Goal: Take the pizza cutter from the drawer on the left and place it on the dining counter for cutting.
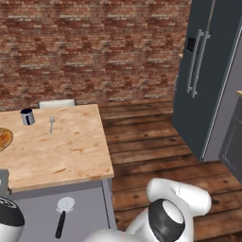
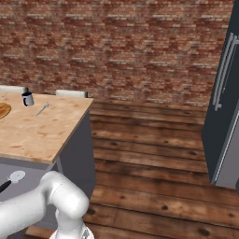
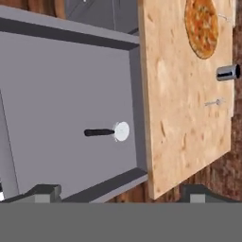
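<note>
— So, what are the gripper [image 3: 120, 191] jaws doing?

— They stand wide apart, the two dark fingertips [image 3: 45, 191] rising at the bottom of the hand view with nothing between them. They touch nothing; the gripper hangs above the open drawer [image 3: 71, 108].

— And the pizza cutter [image 3: 108, 132]?

— It lies flat on the grey drawer floor, black handle pointing away from the dining counter [image 3: 184, 118], round silver wheel toward it. The wheel sits near the drawer's inner wall, not touching it as far as I can tell.

— What about on the counter itself?

— Going across the left base view: the edge of a pizza [image 1: 4, 138], then a silvery metal mug [image 1: 27, 116], then a small fork [image 1: 51, 124] just beside it, all on the pale wood-grain top. Below its near edge the cutter shows again in the drawer.

— Further right?

— Plank floor, then a dark fridge [image 1: 208, 80] with tall silver handles, against the brick wall [image 1: 94, 47].
</note>
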